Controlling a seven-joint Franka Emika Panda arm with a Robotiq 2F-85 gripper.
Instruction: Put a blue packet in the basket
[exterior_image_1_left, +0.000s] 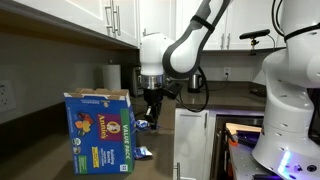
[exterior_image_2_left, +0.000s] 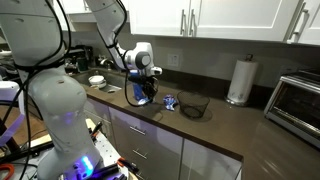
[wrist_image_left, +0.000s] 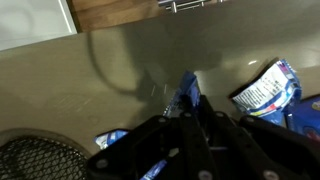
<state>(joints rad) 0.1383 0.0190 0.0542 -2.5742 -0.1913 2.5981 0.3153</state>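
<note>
My gripper (wrist_image_left: 190, 125) is shut on a blue packet (wrist_image_left: 186, 93), whose crinkly edge sticks out past the fingertips. In both exterior views the gripper (exterior_image_1_left: 150, 110) (exterior_image_2_left: 141, 90) hangs just above the counter with the packet (exterior_image_1_left: 143, 124) (exterior_image_2_left: 137, 97) in it. The dark basket (exterior_image_2_left: 194, 107) stands on the counter a short way off; in the wrist view its mesh (wrist_image_left: 40, 160) shows at the lower left. Another blue packet (wrist_image_left: 268, 88) (exterior_image_2_left: 170, 102) lies on the counter between the gripper and the basket.
A big blue cardboard box (exterior_image_1_left: 100, 132) stands at the counter's near end, with a loose blue packet (exterior_image_1_left: 143, 152) beside it. A paper towel roll (exterior_image_2_left: 238, 80) and a silver toaster oven (exterior_image_2_left: 297, 100) stand beyond the basket. Cabinets hang overhead.
</note>
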